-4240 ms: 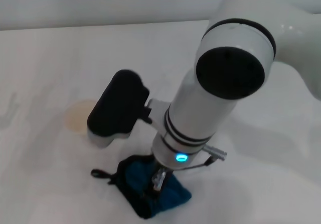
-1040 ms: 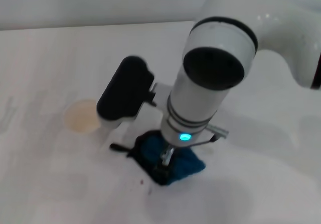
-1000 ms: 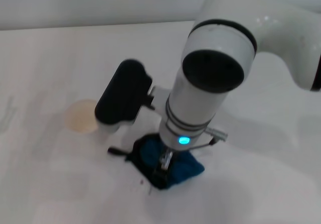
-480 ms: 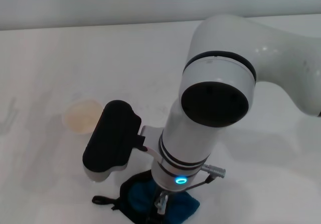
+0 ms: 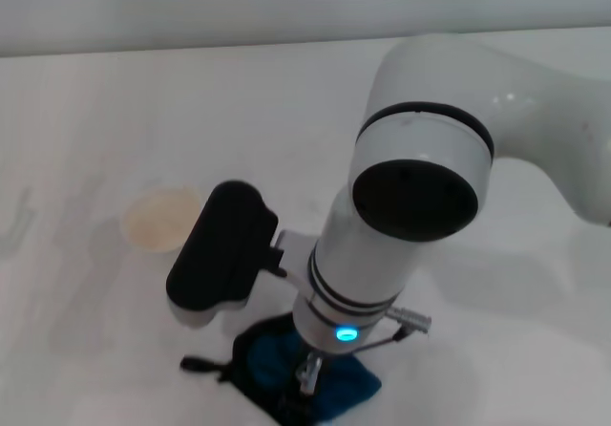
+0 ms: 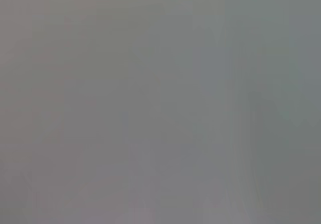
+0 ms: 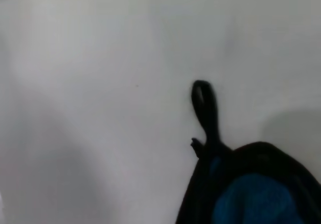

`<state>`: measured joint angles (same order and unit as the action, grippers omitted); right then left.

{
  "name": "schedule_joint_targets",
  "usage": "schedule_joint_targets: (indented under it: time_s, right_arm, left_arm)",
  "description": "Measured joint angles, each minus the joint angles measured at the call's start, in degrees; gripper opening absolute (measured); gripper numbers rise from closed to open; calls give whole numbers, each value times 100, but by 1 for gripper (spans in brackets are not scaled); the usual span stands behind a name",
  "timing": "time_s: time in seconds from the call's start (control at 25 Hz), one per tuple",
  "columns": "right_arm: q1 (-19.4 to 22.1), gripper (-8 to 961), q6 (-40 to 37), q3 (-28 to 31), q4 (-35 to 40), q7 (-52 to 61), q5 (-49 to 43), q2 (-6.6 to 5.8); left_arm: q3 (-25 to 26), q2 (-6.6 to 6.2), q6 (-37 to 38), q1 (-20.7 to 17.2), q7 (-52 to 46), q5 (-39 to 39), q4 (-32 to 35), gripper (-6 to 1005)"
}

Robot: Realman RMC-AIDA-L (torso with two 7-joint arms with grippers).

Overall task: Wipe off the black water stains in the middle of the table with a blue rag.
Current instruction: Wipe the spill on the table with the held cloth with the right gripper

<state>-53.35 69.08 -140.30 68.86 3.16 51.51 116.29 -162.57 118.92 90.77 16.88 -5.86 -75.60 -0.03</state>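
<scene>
**Rag pinned at the near edge, no stain in sight**

While the right arm fills most of my head view, I start from the table (image 5: 143, 111), a wide white surface with a paper cup (image 5: 158, 218) on its left side. Next down in size is the rag (image 5: 272, 369), bunched blue with black trim, lying at the near edge directly under the right gripper (image 5: 307, 380). Its fingers press into the cloth; I judge them closed on it, though the wrist hides most of them. The rag's loop (image 5: 199, 363) trails out toward the left, so the cloth's long axis runs roughly left to right. The right arm is the only one near it; the left gripper is not in view.

I cannot find the stains anywhere now; the arm covers the table's middle, which lies beyond the rag, so my next stroke has to push away from me.

Against half a second ago, the arm has shifted slightly right and back toward the middle, rag still under it.
</scene>
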Motion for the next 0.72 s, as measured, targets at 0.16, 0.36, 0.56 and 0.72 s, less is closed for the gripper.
schedule_joint_targets:
  time_s: [0.16, 0.36, 0.56, 0.72]
  right_arm:
    - [14, 66, 6, 260, -163, 16, -342, -4]
    - [25, 62, -7, 569, -316, -9, -680, -8]
    - [24, 63, 41, 948, -604, -42, -1034, -11]
    - [26, 64, 57, 1292, -824, -71, -1321, -30]
  left_arm:
    - [23, 0, 14, -18, 10, -22, -6, 877]
    - [32, 0, 14, -33, 17, -40, -7, 878]
    - [32, -6, 14, -63, 22, -47, -15, 879]
    - [38, -9, 14, -93, 23, -89, -17, 879]
